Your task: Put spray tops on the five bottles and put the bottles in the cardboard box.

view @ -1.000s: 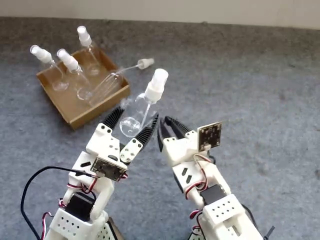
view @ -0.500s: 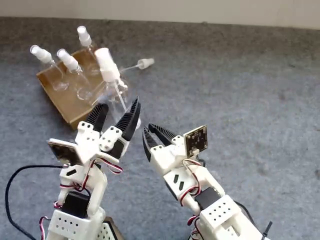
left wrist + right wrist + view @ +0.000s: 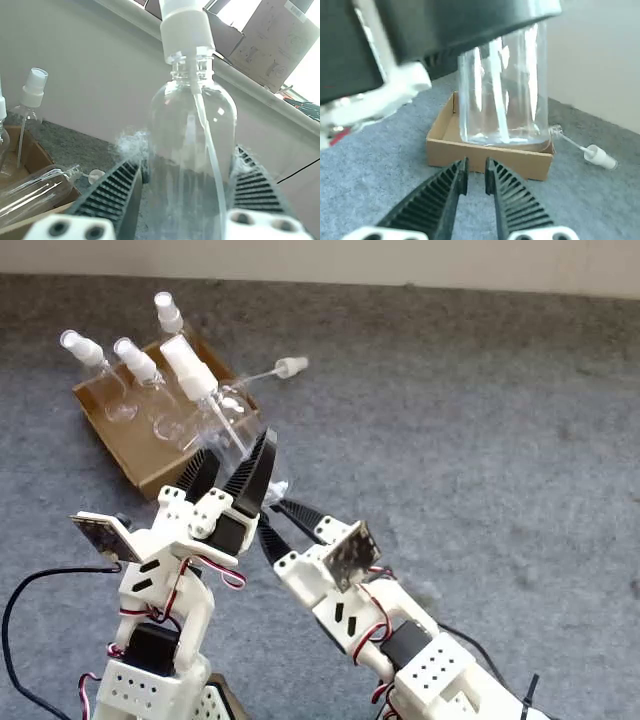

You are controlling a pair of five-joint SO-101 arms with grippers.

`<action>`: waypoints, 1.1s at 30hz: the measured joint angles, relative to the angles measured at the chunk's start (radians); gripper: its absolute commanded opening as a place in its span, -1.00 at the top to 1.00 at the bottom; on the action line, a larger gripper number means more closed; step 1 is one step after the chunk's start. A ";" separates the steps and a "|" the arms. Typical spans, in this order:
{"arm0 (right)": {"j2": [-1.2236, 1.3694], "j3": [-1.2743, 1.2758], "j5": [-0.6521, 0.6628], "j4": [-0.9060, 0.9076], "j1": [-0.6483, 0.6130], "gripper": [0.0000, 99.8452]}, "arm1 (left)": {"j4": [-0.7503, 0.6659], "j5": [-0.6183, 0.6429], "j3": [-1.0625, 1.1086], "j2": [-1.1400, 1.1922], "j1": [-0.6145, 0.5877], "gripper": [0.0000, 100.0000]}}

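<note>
My left gripper point(image 3: 237, 448) is shut on a clear bottle point(image 3: 222, 420) with a white spray top point(image 3: 186, 362), held upright above the near corner of the cardboard box point(image 3: 112, 445). In the left wrist view the bottle point(image 3: 192, 130) stands between the black fingers point(image 3: 112, 192). Three capped bottles point(image 3: 138, 368) stand in the box. A fourth bottle point(image 3: 35, 187) lies in it, its spray top point(image 3: 291, 366) hanging out over the carpet on its tube. My right gripper point(image 3: 268, 512) is shut and empty, just below and beside the held bottle point(image 3: 502, 85).
Grey carpet point(image 3: 480, 440) covers the table, with free room to the right of the box. A pale wall point(image 3: 330, 260) runs along the far edge. The two arms sit close together near the box's front corner point(image 3: 490, 152).
My left arm has moved the held bottle a little left, from beside the box to over its near corner. My right arm has followed it leftward with its fingers closed.
</note>
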 measured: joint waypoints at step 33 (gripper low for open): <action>0.005 0.002 0.061 -0.020 0.072 0.90 | 0.144 -0.269 0.000 -0.015 0.123 0.76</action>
